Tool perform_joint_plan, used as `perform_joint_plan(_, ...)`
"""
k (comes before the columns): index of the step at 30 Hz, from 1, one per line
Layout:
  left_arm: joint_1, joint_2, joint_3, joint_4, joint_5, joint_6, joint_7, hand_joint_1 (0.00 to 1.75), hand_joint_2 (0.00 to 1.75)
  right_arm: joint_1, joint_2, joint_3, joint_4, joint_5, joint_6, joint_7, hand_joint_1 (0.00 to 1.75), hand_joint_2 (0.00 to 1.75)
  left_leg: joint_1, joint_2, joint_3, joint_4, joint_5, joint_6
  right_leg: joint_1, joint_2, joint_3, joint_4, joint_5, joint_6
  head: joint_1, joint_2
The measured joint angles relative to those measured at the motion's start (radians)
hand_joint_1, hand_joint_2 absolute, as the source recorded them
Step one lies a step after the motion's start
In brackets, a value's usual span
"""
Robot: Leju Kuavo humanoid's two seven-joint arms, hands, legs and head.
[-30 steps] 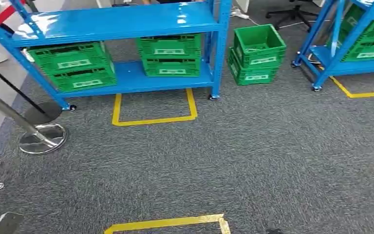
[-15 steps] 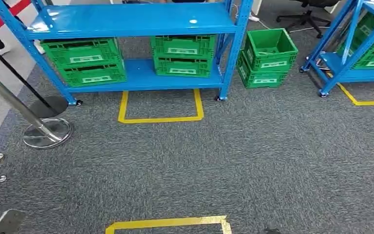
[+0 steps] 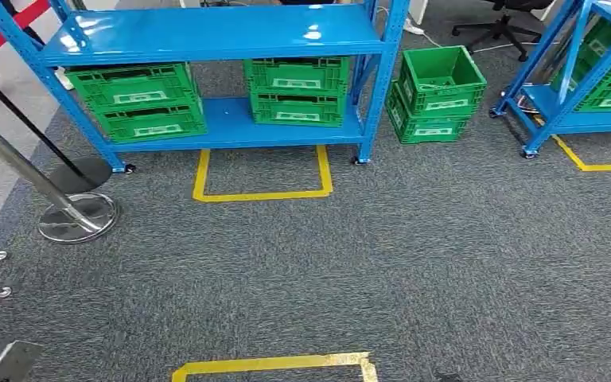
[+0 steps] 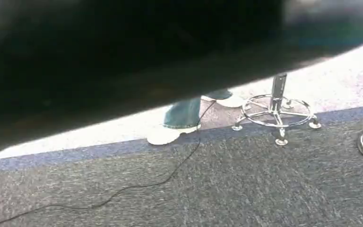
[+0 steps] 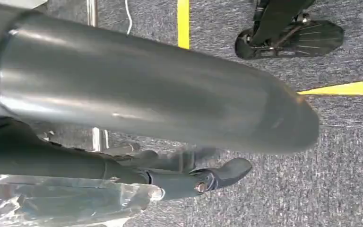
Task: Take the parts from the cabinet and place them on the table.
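The blue cabinet (image 3: 215,72) stood on the grey carpet (image 3: 366,263). Green crates (image 3: 296,89) sat on its low shelf, and one more pair (image 3: 437,94) sat just beside it. The right hand (image 5: 123,142) held a clear plastic bag (image 5: 56,201) in its fingers (image 5: 217,176). I could not tell about the left hand.

The right hand (image 5: 179,142) has a thick, smooth grey thumb (image 5: 160,90) with a rounded tip, running across the upper half of the right wrist view. Under it lie slimmer dark fingers (image 5: 217,175), one showing a small brass-coloured screw at a pivot.
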Motion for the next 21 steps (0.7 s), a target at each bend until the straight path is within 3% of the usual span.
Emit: perform_joint_plan(21,-0.009,-0.002,0.029,0.028,0.050,-0.035,0.001,0.00,0.00,0.000,0.000,-0.008,0.000,0.011,0.001,-0.004,0.00,0.00,0.000,0.000,0.000,0.000,0.000,0.000,0.000,0.000,0.000,0.000,0.000,-0.001,0.000,0.000)
